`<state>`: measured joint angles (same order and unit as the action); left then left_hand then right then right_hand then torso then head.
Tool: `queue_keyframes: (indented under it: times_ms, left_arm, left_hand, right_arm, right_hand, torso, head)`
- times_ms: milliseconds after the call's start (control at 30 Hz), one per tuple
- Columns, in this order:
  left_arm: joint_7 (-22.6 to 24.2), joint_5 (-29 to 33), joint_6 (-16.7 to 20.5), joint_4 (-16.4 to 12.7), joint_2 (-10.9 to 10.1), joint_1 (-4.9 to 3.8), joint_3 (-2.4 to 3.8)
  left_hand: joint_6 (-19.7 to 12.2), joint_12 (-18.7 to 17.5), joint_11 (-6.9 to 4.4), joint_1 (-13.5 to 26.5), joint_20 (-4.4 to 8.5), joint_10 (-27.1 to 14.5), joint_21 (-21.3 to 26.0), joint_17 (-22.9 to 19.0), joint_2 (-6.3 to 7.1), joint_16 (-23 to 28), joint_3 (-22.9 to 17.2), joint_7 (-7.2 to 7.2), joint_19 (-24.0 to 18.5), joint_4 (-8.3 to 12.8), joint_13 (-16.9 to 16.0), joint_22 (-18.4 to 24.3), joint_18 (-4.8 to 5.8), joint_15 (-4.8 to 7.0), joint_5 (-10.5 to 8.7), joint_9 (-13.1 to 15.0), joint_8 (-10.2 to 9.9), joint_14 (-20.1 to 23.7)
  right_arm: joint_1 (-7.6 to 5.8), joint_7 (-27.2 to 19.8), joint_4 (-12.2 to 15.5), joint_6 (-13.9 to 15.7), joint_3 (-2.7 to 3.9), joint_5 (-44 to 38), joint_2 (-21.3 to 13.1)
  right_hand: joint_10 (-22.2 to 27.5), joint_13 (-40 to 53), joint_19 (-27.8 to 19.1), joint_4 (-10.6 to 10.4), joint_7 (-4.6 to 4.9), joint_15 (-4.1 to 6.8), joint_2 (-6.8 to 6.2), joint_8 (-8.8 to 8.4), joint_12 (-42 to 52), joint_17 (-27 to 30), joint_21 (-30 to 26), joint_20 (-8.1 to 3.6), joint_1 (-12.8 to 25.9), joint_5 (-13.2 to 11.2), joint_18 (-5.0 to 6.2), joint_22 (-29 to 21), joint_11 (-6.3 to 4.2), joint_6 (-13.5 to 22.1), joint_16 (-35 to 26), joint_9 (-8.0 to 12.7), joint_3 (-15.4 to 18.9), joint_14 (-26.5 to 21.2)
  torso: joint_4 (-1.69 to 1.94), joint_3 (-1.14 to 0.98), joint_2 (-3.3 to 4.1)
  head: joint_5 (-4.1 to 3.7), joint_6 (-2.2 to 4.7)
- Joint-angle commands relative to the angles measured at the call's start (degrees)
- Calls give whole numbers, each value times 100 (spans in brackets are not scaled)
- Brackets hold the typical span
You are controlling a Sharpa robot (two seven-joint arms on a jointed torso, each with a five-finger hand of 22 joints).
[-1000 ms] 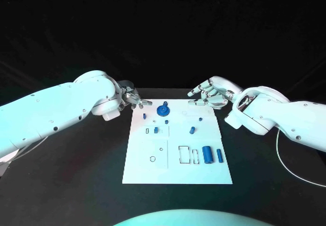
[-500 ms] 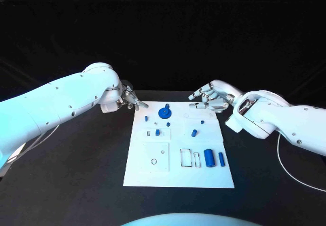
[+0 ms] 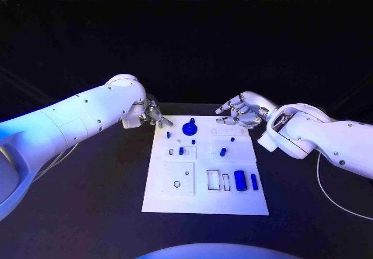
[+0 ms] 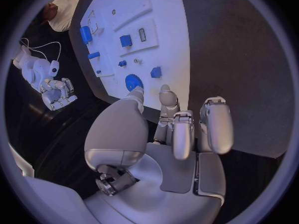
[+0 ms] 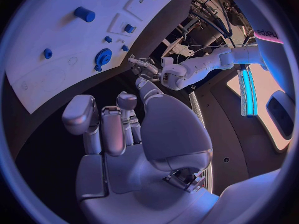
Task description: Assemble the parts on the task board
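At the far end of the flat white rectangular task board [image 3: 205,178]: round blue toothed gear part [image 3: 189,128] on its surface | left hand [image 3: 150,115] by far-left corner, fingers apart, empty | right hand [image 3: 242,113] over far-right corner, fingers loosely curled, empty

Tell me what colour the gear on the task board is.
The gear is blue; the head view shows it best.
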<state>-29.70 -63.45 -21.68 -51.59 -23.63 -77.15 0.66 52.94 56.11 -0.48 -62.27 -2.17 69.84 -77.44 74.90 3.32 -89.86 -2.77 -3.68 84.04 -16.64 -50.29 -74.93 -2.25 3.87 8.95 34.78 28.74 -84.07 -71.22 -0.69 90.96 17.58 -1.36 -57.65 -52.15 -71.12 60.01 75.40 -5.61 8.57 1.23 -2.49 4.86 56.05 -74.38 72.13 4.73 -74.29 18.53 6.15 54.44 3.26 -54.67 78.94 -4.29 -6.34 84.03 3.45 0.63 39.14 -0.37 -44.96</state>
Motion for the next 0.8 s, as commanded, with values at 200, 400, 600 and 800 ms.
queue_keyframes:
  times_ms: [200,400,600,800]
  left_arm:
    - [303,101,-199,119,107,37,-40]
    - [308,107,-237,166,155,62,-49]
    - [286,106,-268,202,202,89,-52]
    - [242,97,-305,234,230,116,-53]
  left_hand:
    - [117,90,-16,-41,4,86,-74,1510,-108,-14,89,26,163,8,-51,-711,-63,28,-16,-20,42,-593]
    - [180,133,-36,-71,17,123,-91,1510,-152,-14,132,50,173,10,-82,-726,-58,43,-8,-17,75,-593]
    - [219,180,-52,-102,29,161,-108,1510,-194,-14,159,68,182,12,-122,-741,-54,57,0,-12,100,-593]
    - [237,194,-63,-142,38,174,-112,1510,-228,-14,170,79,185,20,-128,-747,-53,66,11,-8,114,-593]
  right_arm:
    - [5,-41,-2,-58,1,-4,16]
    - [5,-39,-1,-65,1,-4,22]
    - [6,-40,-3,-71,1,-4,33]
    - [6,-42,-4,-75,1,-4,39]
  right_hand:
    - [12,-8,-31,-33,-11,-1,17,26,-14,5,-27,-4,40,21,54,-5,0,-27,-27,3,2,257]
    - [12,-8,-31,-33,-11,-1,17,26,-14,5,-27,-4,40,21,54,-5,0,-27,-27,3,2,257]
    - [12,-8,-31,-33,-11,-1,17,26,-14,5,-27,-4,40,21,54,-5,0,-27,-27,3,2,257]
    - [12,-8,-31,-33,-11,-1,17,26,-14,5,-27,-4,40,21,54,-5,0,-27,-27,3,2,257]
  torso:
    - [1,-5,-2]
    - [7,0,-1]
    - [5,-4,-4]
    - [6,-5,-3]
  head:
    - [-3,-7]
    - [-15,-6]
    - [-11,-18]
    - [-15,-26]
